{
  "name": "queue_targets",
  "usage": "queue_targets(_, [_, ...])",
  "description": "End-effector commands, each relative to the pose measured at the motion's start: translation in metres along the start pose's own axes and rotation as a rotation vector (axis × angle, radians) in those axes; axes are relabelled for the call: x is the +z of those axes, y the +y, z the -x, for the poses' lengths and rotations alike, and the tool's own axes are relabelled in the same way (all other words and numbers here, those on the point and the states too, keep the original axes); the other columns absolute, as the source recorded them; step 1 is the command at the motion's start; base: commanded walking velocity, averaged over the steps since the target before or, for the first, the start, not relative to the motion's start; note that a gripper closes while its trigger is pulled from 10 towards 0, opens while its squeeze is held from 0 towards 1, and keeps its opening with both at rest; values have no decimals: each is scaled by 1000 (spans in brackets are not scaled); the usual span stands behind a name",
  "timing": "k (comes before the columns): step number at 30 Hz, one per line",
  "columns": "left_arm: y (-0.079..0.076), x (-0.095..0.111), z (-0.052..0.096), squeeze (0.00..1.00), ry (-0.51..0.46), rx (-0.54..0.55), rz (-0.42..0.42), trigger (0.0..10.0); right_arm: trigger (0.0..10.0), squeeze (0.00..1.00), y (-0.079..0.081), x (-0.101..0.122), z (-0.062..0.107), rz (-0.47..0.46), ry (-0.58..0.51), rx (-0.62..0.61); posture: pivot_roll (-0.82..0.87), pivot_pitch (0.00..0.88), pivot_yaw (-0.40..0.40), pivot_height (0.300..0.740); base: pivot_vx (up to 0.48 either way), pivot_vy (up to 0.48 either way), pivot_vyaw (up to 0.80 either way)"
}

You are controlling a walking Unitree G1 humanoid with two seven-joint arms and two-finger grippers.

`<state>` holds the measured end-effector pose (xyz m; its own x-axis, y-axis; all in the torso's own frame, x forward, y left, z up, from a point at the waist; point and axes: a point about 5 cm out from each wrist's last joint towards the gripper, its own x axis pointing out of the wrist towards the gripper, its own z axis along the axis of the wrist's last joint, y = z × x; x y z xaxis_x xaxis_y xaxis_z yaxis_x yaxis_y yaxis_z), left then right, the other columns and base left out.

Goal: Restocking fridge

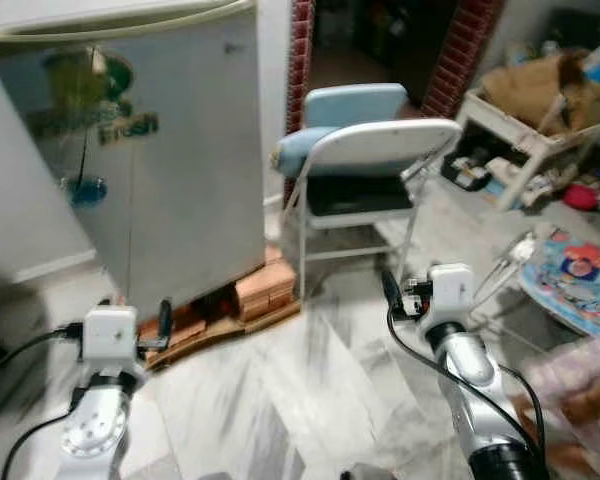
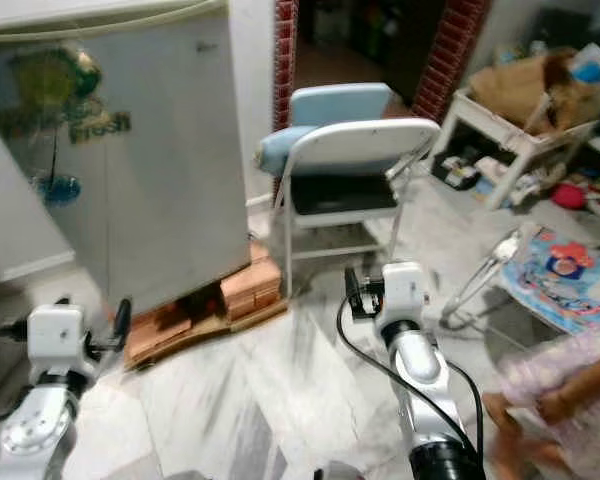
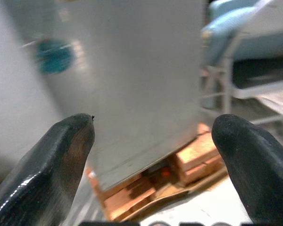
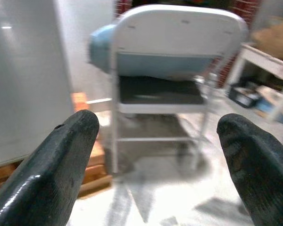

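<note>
Fridge (image 1: 150, 150) closed, on bricks (image 1: 260, 290); chair (image 1: 365, 160) beside. Left gripper (image 3: 153, 155), right gripper (image 4: 155, 160) both spread, empty.

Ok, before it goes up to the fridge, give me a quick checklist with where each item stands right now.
1. Fridge door shut: ok, it will have to be opened first.
2. Left gripper open and empty: ok, fingers apart, aimed at the fridge.
3. Right gripper open and empty: ok, but then nothing is in hand to restock.
4. Floor to the fridge free: ok, bare tiles ahead.
5. Folding chair beside the fridge: cannot tell whether it leaves room for the door swing.
6. Person near the right arm: not ok, close by at the right edge.
</note>
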<state>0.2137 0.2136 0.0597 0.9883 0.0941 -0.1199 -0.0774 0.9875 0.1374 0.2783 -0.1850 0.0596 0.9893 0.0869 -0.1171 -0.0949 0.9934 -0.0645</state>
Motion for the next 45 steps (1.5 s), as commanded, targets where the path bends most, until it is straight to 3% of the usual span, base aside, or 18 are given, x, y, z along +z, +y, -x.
queue_targets(1, [-9, 0, -2, 0, 2, -29, 17, 10000, 10000, 0, -13, 0, 3, 16, -2, -47, 15, 18, 17, 740, 0, 469, -800])
queue_targets(8, [-13, -4, -2, 0, 13, -53, -16, 10000, 10000, 0, -12, -1, 5, 15, -8, -50, 18, 20, 20, 740, 0, 297, -764])
queue_targets(16, [-13, -5, -9, 0, 32, -80, -47, 10000, 10000, 0, -15, 1, 6, 24, -22, -98, -31, 24, 77, 740, 0, 0, 0])
queue_targets(22, [-15, 0, -15, 0, 15, -113, -69, 10000, 10000, 0, -29, -7, 24, 14, -9, -175, -59, 56, 93, 740, 0, 0, 0])
queue_targets(27, [-8, -11, 2, 0, 40, -25, -58, 10000, 10000, 0, -26, -11, 37, 40, 4, -127, -47, 37, 63, 740, 0, 0, 0])
queue_targets(30, [-5, -19, 15, 0, 65, 31, -67, 10000, 10000, 0, -21, -11, 36, 42, 15, -88, -37, 38, 45, 740, 0, 0, 0])
queue_targets(33, [-5, -23, 16, 0, 76, 43, -79, 10000, 10000, 0, -10, -8, 31, 76, 11, 3, -30, 46, 37, 740, 0, 0, 0])
queue_targets(36, [-8, -21, 14, 0, 69, -7, -92, 10000, 10000, 0, -4, -4, 25, 93, 14, 65, -16, 46, -6, 740, 0, 0, 0])
queue_targets(40, [-11, -21, 23, 0, 71, -178, -183, 10000, 10000, 0, -1, 9, 10, 128, 15, 135, -1, 60, -40, 740, 0, 0, 0])
queue_targets(45, [-14, -19, 34, 0, 64, -300, -253, 10000, 10000, 0, 1, 16, 8, 192, 10, 227, 13, 56, -46, 740, 0, 0, 0])
